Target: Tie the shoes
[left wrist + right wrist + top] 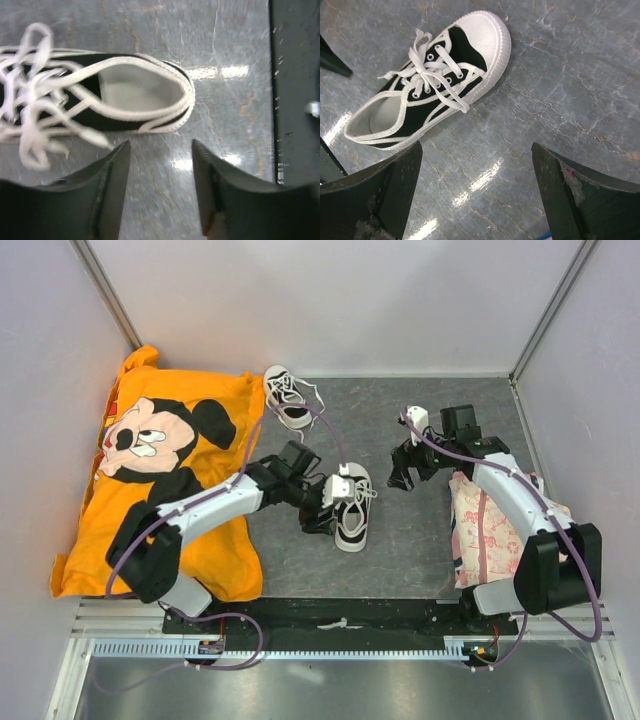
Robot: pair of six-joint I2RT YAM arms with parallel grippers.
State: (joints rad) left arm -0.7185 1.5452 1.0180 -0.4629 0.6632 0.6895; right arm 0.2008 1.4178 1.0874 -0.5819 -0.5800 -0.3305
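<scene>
L gripper (160, 150), jaws part-open, empty; near shoe (135, 95) just beyond its tips, long axis lying crosswise to them. R gripper (476, 150) wide, empty, farther off. Other shoe (287, 397) at back.

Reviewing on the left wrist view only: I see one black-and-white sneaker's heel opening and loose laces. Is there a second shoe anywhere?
Observer: Yes. A second sneaker lies at the far side, beside an orange Mickey Mouse cloth.
Operator: Where is the other pincer?
Observer: The right pincer hangs open over the gray tabletop, to the right of the near sneaker and apart from it.
Operator: Anything else lying around?
Observer: A pink patterned cloth lies at the right edge, partly under the right arm.
</scene>
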